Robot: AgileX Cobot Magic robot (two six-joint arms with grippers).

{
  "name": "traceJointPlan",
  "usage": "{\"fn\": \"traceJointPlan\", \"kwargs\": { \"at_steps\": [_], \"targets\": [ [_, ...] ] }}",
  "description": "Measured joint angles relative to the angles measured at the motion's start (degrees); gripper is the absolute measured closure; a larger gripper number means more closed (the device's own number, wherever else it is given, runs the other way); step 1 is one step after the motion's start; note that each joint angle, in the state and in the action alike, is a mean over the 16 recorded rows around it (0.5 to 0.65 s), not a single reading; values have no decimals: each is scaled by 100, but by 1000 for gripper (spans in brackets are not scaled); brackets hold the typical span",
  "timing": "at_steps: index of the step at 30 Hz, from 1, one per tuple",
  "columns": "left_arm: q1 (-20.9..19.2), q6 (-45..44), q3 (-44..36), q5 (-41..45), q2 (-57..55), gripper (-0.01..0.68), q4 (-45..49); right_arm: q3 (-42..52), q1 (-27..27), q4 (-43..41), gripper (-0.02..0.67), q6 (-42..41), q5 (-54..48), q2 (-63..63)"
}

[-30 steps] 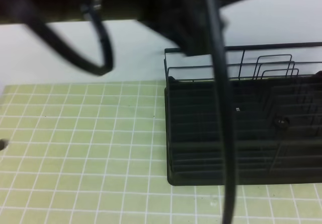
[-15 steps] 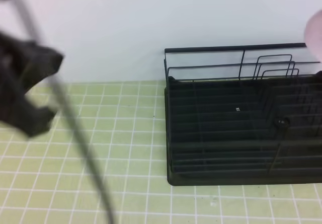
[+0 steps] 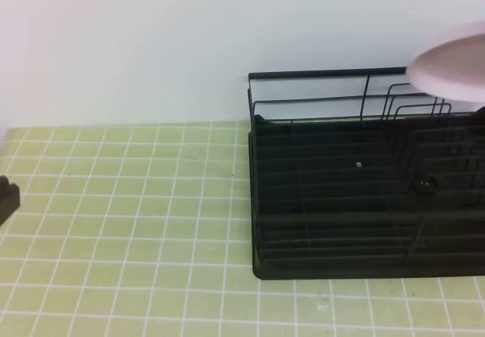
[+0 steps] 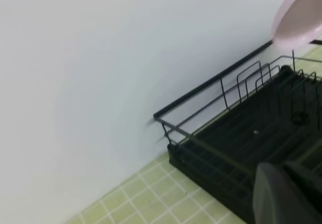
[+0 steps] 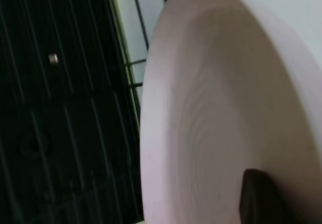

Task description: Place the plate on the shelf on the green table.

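The pale pink plate (image 3: 453, 63) hangs tilted in the air above the far right end of the shelf (image 3: 356, 201), a black wire rack standing on the green table (image 3: 129, 223). In the right wrist view the plate (image 5: 201, 123) fills most of the frame. My right gripper (image 5: 257, 198) is shut on its rim, with one dark finger pad (image 5: 256, 194) lying against the plate's face. In the left wrist view the plate (image 4: 297, 15) shows at the top right, and my left gripper (image 4: 287, 196) is a dark blurred shape, shut and holding nothing.
The shelf's looped dividers (image 3: 413, 98) rise at its back right, just under the plate. A white wall (image 3: 151, 42) stands behind the table. A dark part of my left arm (image 3: 6, 195) pokes in at the left edge over the tiles.
My left arm and its cable have swept out of the high view to the left edge. The plate has come in from the right over the shelf's far end.
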State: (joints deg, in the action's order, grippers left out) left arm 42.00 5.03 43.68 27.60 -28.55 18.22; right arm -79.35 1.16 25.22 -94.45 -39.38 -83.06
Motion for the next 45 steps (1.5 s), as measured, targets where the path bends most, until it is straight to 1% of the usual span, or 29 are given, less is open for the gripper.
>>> {"fn": "traceJointPlan", "kwargs": {
  "at_steps": [8, 17, 25, 26, 40, 45],
  "targets": [
    [0, 0, -495, -222, 186, 673, 227, -3, 0, 362, 524, -906, 498, -801],
    [0, 0, -677, -253, 188, 673, 509, -5, 0, 675, 532, -1358, 586, -1124],
    [0, 1, -711, -250, 188, 673, 665, -8, 3, 813, 532, -1570, 626, -1290],
    [0, 1, -711, -248, 188, 673, 674, -8, 4, 818, 524, -1579, 629, -1313],
    [0, 223, -711, -229, 188, 673, 717, -3, 10, 793, 523, -1606, 721, -1672],
    [0, 306, -711, -227, 188, 673, 718, -3, 10, 787, 501, -1606, 772, -1738]
  ]
}}
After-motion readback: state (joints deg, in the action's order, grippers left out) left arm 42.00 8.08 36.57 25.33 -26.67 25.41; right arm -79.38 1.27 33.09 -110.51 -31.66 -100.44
